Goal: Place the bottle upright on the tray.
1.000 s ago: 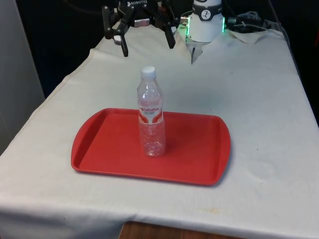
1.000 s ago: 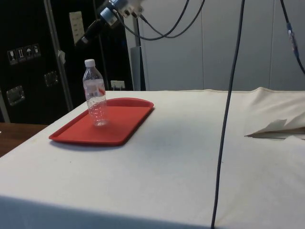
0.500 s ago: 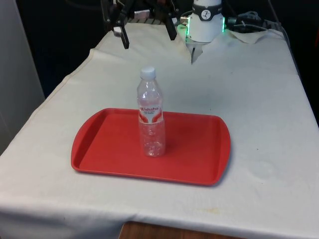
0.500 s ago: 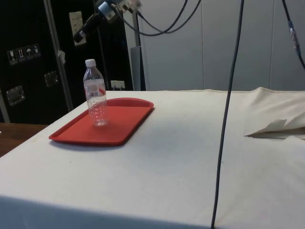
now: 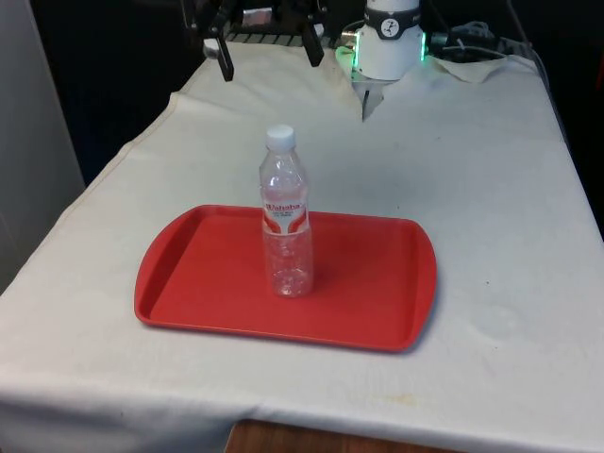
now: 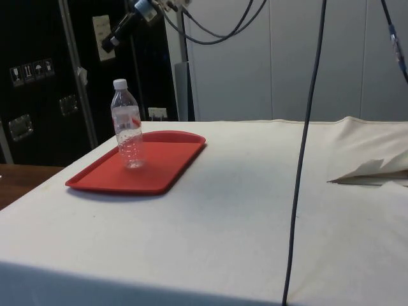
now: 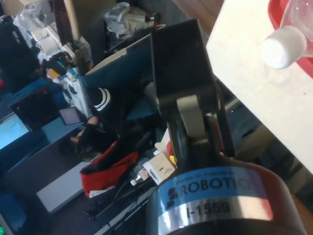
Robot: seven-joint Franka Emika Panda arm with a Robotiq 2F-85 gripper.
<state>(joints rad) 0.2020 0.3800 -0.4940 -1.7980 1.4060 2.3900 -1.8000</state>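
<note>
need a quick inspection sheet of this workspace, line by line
surface: white cloth over the table, creased, wood edge at the near side
job's things: clear bottle, white cap, upright on the red tray, near its middle
clutter: crumpled cloth or paper at the robot's end
tool: tool raised at the far end, fingers spread, holding nothing
cables: black cables hanging in the side view
surroundings: black curtains, dark cabinets, pale wall panels

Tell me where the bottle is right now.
The bottle stands upright on the red tray, slightly toward the front view's left of its middle, apart from the raised gripper.
</note>
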